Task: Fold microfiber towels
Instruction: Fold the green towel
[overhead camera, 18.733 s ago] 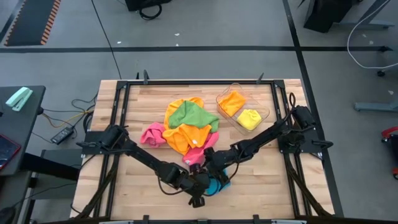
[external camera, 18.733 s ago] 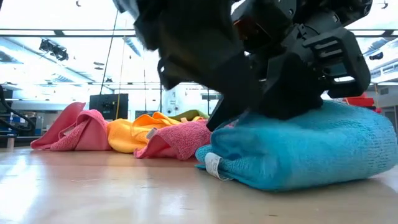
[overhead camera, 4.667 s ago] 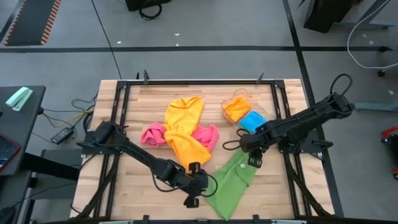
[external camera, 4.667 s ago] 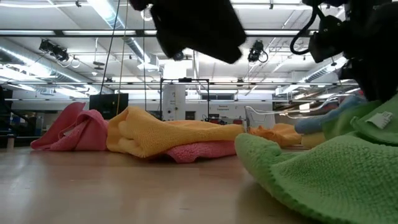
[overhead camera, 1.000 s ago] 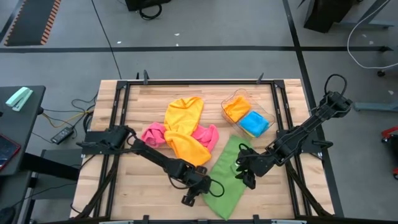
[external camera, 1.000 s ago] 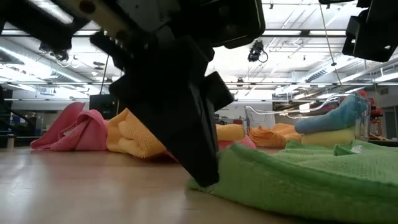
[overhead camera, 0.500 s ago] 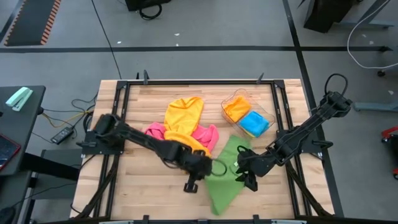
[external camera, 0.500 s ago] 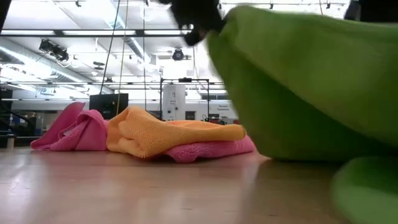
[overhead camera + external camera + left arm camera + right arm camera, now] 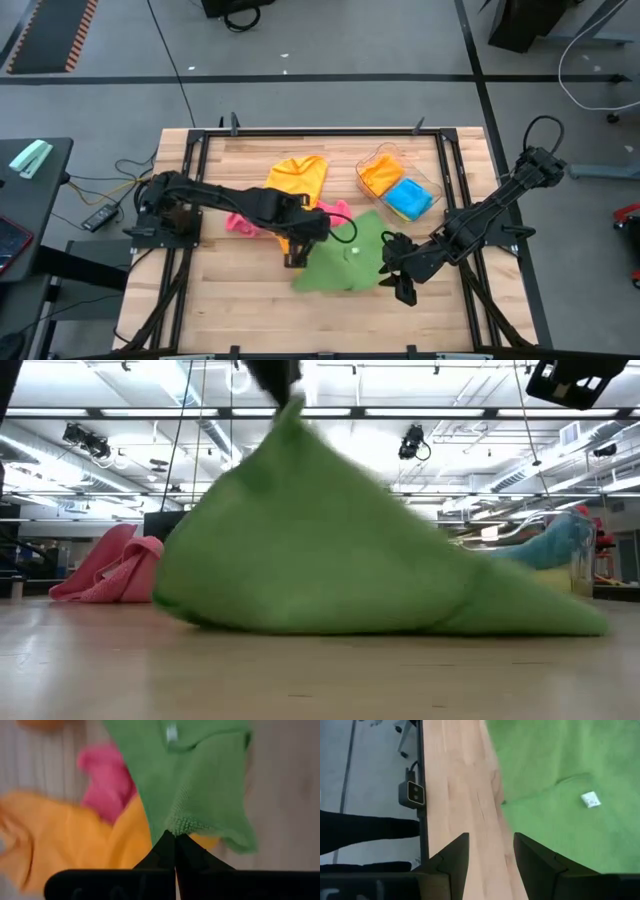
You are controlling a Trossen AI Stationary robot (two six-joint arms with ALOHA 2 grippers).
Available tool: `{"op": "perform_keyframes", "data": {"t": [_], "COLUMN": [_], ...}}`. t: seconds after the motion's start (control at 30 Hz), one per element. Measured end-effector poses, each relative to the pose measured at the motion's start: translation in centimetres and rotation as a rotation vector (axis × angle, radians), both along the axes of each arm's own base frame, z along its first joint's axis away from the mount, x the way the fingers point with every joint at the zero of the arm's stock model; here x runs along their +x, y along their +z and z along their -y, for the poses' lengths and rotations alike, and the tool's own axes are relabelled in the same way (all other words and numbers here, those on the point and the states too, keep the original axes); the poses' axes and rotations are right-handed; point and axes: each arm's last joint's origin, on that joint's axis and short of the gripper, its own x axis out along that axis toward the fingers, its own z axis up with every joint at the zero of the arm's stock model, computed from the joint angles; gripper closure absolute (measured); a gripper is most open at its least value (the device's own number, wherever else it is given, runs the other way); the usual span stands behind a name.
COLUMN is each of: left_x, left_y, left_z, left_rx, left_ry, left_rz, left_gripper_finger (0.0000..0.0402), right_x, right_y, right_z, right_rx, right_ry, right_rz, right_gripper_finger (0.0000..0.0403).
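Tabletop: green towel (image 9: 345,262) in left end effector (image 9: 174,836)

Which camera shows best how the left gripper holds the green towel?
The left wrist view: the left gripper is shut on the green towel at its edge. The high view shows the towel draped beneath the arm; the low view shows it hanging tent-like; the right wrist view shows cloth and bare table.

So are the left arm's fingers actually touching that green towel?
Touching: the left wrist view shows the left gripper fingers pinched shut on the green towel's edge.
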Motion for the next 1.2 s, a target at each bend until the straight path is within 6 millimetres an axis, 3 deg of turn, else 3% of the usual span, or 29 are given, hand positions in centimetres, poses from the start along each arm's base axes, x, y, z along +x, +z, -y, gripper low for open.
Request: {"op": "perform_keyframes", "data": {"t": [0.2,0.33,0.57,0.7,0.8,1.03,1.2], "left_x": [0.0,0.9,2.1,2.0,1.5,1.1,0.6], "left_y": [-2.7,-4.7,-7.1,-7.2,-7.1,-7.0,-9.0], "left_z": [0.1,0.4,-0.2,-0.4,-0.5,0.4,0.4], "left_rx": [0.058,0.077,0.092,0.087,0.084,0.033,0.026], "left_ry": [-0.114,-0.157,-0.160,-0.119,-0.085,-0.142,-0.160], "left_rz": [-0.214,-0.275,-0.340,-0.357,-0.399,-0.426,-0.369], "left_gripper_finger": [0.0396,0.0394,0.0392,0.0391,0.0397,0.0393,0.0396], "right_x": [0.2,1.1,5.0,6.6,7.1,4.8,2.9], "right_y": [-0.1,-1.4,-7.1,-9.7,-10.7,-12.0,-10.4], "right_z": [0.1,0.1,0.7,1.9,2.8,4.0,3.3], "right_rx": [-0.093,-0.234,-0.342,-0.357,-0.329,-0.256,-0.224], "right_ry": [-0.017,-0.025,-0.137,-0.180,-0.199,-0.190,-0.144], "right_rz": [0.047,0.055,-0.080,-0.153,-0.085,0.083,0.139], "right_gripper_finger": [0.0240,0.0240,0.0239,0.0236,0.0235,0.0241,0.0242]}}
